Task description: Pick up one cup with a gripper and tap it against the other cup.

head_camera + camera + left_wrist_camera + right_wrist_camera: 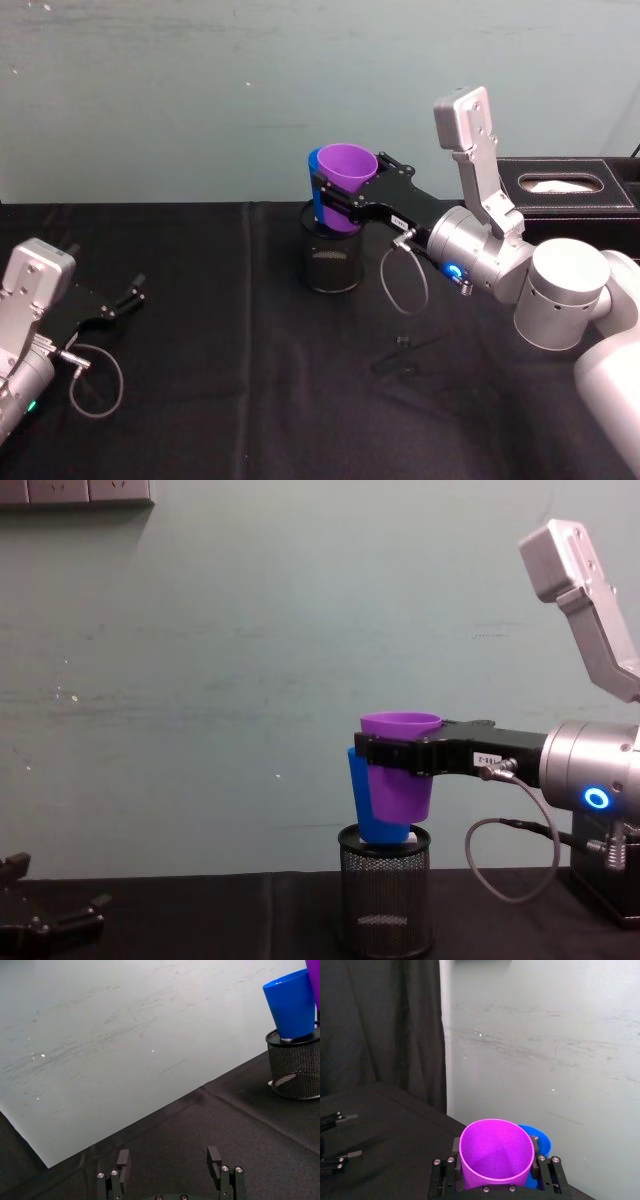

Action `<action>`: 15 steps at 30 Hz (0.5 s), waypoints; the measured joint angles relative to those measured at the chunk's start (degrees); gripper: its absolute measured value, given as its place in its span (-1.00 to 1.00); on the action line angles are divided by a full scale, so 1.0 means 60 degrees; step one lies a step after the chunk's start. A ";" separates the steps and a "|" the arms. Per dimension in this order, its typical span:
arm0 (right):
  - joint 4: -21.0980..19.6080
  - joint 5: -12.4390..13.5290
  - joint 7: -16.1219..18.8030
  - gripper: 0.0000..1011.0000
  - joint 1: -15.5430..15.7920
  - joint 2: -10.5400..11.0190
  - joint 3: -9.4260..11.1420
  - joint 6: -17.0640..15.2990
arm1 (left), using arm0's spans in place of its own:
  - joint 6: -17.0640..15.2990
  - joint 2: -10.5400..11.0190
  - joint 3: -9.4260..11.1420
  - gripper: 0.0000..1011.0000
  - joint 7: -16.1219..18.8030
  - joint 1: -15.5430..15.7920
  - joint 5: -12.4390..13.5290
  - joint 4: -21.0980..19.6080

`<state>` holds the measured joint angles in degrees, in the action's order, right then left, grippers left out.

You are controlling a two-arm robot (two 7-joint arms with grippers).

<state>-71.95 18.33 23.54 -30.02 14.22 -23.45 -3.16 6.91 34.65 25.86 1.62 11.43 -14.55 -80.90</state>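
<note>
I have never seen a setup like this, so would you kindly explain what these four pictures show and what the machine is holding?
This is a two-armed robot at a table covered in black cloth. One picture is taken from its head, one from its chest, and one from each wrist. The right hand is shut on the purple cup, holding it in the air right beside the blue cup, which stands on a black mesh pen holder. The left hand sits open and empty at the left.

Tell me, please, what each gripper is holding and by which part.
The right gripper clamps the purple tumbler by its upper wall, just below the rim; the open left gripper holds nothing.
</note>
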 joint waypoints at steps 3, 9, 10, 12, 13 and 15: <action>0.0055 0.0006 0.0001 0.47 -0.0076 -0.0014 0.0022 -0.0008 | 0.0000 0.0000 0.0001 0.98 0.0000 -0.0001 0.0000 0.0000; 0.0173 0.0008 0.0015 0.47 -0.0227 -0.0050 0.0023 -0.0011 | 0.0000 0.0000 0.0001 0.98 0.0000 0.0000 0.0000 0.0000; 0.0202 0.0008 0.0030 0.47 -0.0260 -0.0058 0.0024 -0.0009 | 0.0000 0.0000 0.0000 0.98 0.0000 0.0000 0.0000 0.0000; 0.0233 0.0008 0.0044 0.47 -0.0292 -0.0066 0.0023 -0.0008 | 0.0000 0.0000 0.0000 0.98 0.0000 0.0000 0.0000 0.0000; 0.0248 0.0008 0.0050 0.47 -0.0308 -0.0069 0.0022 -0.0006 | 0.0000 0.0000 0.0001 0.98 0.0000 0.0000 0.0000 0.0000; 0.0303 0.0009 0.0065 0.47 -0.0356 -0.0085 0.0018 0.0004 | 0.0000 0.0000 0.0000 0.98 0.0000 0.0000 0.0000 0.0000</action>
<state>-70.13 18.39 23.92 -32.16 13.71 -23.34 -3.14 6.91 34.65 25.86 1.62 11.43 -14.55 -80.90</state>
